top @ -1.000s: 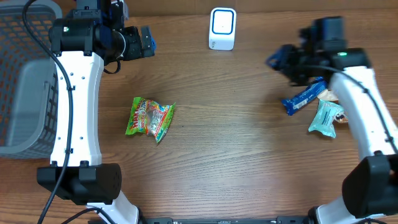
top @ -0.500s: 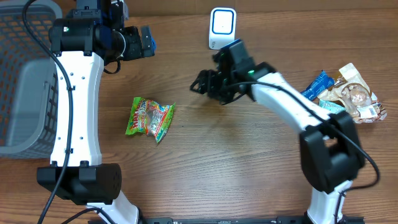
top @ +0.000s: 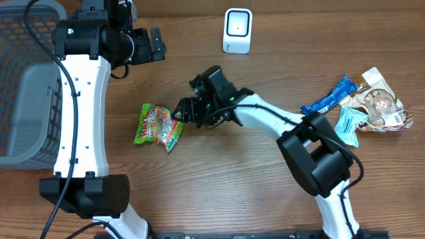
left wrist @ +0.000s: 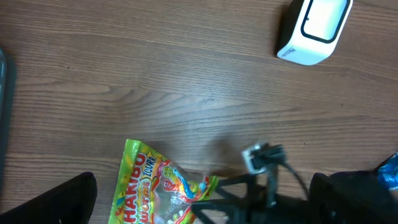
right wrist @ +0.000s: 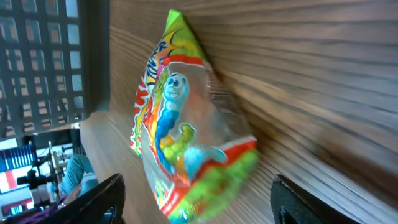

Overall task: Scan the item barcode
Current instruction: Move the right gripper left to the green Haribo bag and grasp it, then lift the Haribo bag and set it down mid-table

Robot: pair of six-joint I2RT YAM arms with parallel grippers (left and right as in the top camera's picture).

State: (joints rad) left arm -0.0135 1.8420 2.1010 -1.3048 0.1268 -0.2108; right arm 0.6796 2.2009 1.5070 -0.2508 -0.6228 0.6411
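My right gripper [top: 180,113] has swung across the table from the snack pile [top: 364,105] and now hovers with its fingers spread wide, widening as it came. The gummy bag [top: 159,125] lies flat on the wood just ahead of the fingertips, though from the wrist view I can't quite tell whether they touch it yet. That puts me at the pick-up, I think: the scanner [top: 237,30] stands well apart behind the gripper, and my left gripper [top: 154,44] hangs spread and empty beyond the bag.
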